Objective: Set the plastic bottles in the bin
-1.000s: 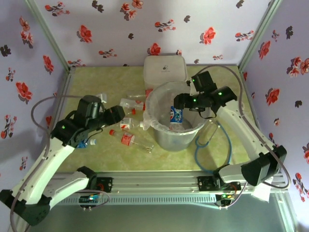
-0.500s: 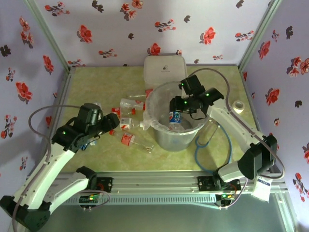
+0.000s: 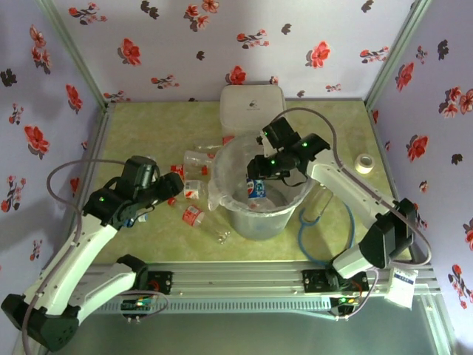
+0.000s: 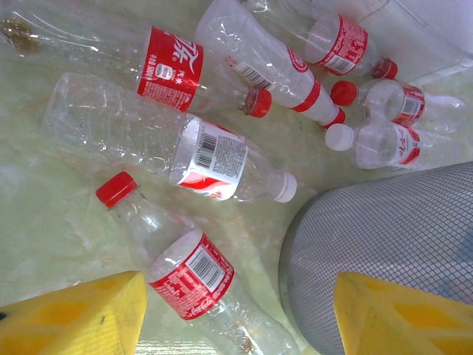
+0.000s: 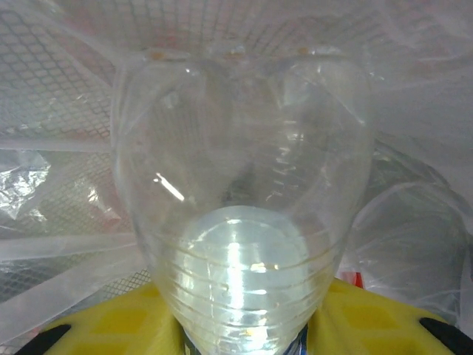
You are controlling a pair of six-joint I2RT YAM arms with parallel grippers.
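Flowered walls (image 3: 185,44) enclose a pale green table (image 3: 148,126). The right gripper (image 3: 260,171) hangs over the bin (image 3: 266,220), near the middle of its mouth. Its jaws are clamped on a blue-label bottle (image 3: 255,189), which hangs below the fingers within the bin's mouth. In the right wrist view the clear bottle sits between the yellow fingers (image 5: 111,325) and points at the bag-lined mesh wall.

The left gripper (image 3: 171,188) is well above the table, left of the bin, with its jaws wide apart and gripping nothing. In the left wrist view its yellow fingers (image 4: 74,314) stand at the bottom corners. Between and beyond them a red-capped bottle (image 4: 188,274) lies on its side, just beside the bin's grey wall. Whether it touches the wall cannot be told.

Farther from that gripper, several more red-label bottles (image 4: 214,159) lie scattered on the table, all left of the bin and close together, some with red caps and some with white. A white lidded box (image 3: 253,107) stands just behind the bin.
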